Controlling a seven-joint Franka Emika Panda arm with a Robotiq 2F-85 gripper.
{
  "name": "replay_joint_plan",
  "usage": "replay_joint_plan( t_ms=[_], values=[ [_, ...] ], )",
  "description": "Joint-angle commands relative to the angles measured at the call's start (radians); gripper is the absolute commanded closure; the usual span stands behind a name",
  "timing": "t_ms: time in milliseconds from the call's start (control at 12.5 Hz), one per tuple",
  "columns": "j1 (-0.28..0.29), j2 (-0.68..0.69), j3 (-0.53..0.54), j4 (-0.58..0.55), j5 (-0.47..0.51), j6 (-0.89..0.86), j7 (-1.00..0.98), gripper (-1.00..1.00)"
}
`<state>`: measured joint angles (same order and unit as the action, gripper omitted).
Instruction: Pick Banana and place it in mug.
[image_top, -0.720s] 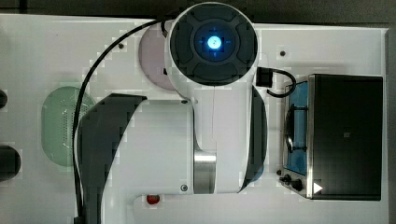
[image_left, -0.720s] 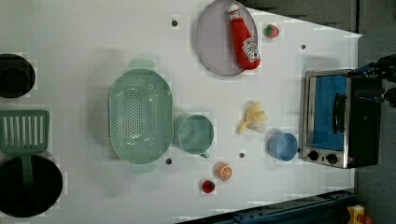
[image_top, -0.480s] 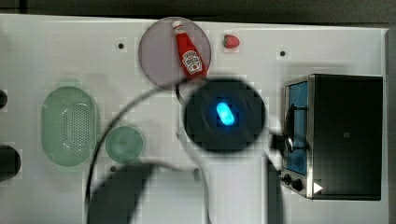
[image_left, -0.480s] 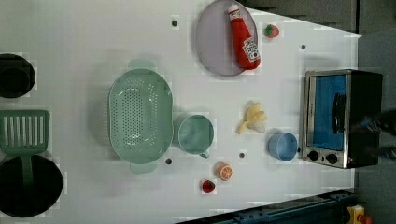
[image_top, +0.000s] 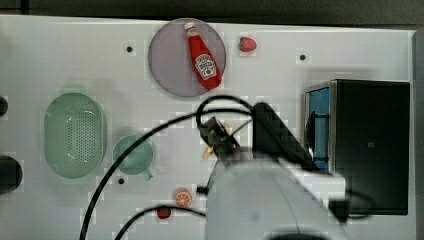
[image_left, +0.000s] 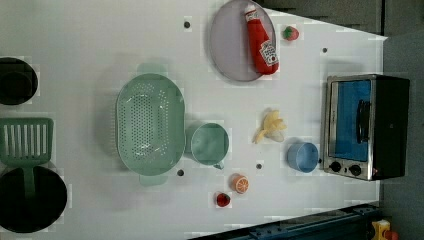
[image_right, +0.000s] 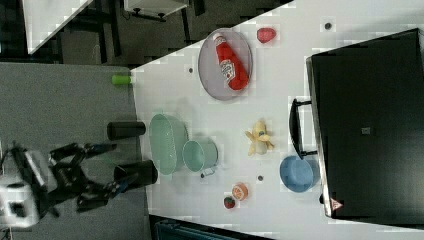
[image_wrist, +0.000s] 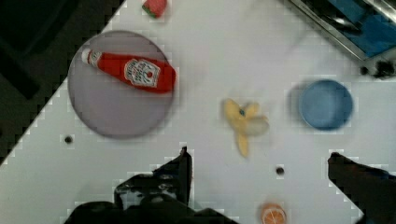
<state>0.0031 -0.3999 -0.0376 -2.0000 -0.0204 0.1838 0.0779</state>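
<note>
Since the earlier top view, the arm has shifted down-frame, uncovering the plate (image_top: 175, 65) and ketchup bottle (image_top: 202, 57). Tool (image_wrist: 257, 163) hangs above the surface (image_wrist: 210, 56) with fingers (image_wrist: 180, 168) spread wide, empty. Banana (image_wrist: 243, 122) lies loose on the surface, ahead of the tool between its fingers. Mug (image_left: 209, 144) sits well apart, touching the colander (image_left: 149, 124).

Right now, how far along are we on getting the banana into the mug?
Nothing is done yet: the banana lies on the table between the mug and the blue bowl, and the mug looks empty. In hand: the open gripper hovers above the banana, holding nothing. Left: descend, grasp, carry it to the mug, release.
</note>
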Motion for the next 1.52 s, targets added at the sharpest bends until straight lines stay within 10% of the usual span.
replay_joint_plan(
  t_ms=[80,800,1520],
  values=[
    [0.0,0.133,-0.007,-0.188,-0.006,0.13,-0.122,-1.0],
    [-0.003,0.444,-0.02,-0.392,-0.006,0.605,-0.751,-1.0],
    [-0.003,0.751,-0.028,-0.407,-0.006,0.925,-0.825,-1.0]
  ],
)
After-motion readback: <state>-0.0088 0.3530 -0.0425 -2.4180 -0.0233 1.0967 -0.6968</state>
